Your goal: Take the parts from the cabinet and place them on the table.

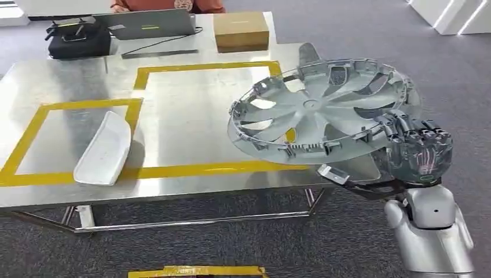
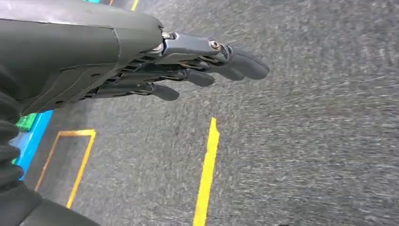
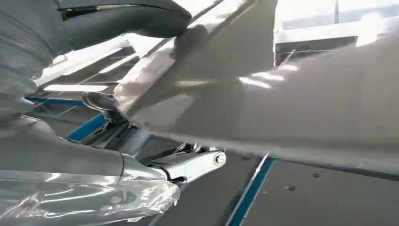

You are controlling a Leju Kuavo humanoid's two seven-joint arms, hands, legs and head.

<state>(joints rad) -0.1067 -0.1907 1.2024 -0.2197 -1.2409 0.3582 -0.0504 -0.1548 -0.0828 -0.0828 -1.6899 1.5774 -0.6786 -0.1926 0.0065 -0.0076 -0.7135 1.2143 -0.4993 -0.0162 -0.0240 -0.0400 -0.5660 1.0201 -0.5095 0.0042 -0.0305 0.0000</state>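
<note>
Head view, left to right: a black bag (image 1: 78,39) and a laptop (image 1: 147,24) lie at the far edge of the steel counter (image 1: 179,116), with a person's orange sleeve (image 1: 168,4) behind them. A white curved part (image 1: 104,147) rests across the near right corner of the left yellow-taped rectangle (image 1: 23,145), overlapping the tape. A brown box (image 1: 241,30) stands at the far edge. A silver hubcap (image 1: 321,107), tilted, is held above the counter's right end, over the larger taped frame (image 1: 202,68). The right hand (image 1: 420,147) grips its near rim, fingers (image 1: 399,124) curled over the edge. In the left wrist view, the left hand (image 2: 141,61) hangs over grey carpet (image 2: 306,141), fingers (image 2: 235,63) extended, holding nothing.
</note>
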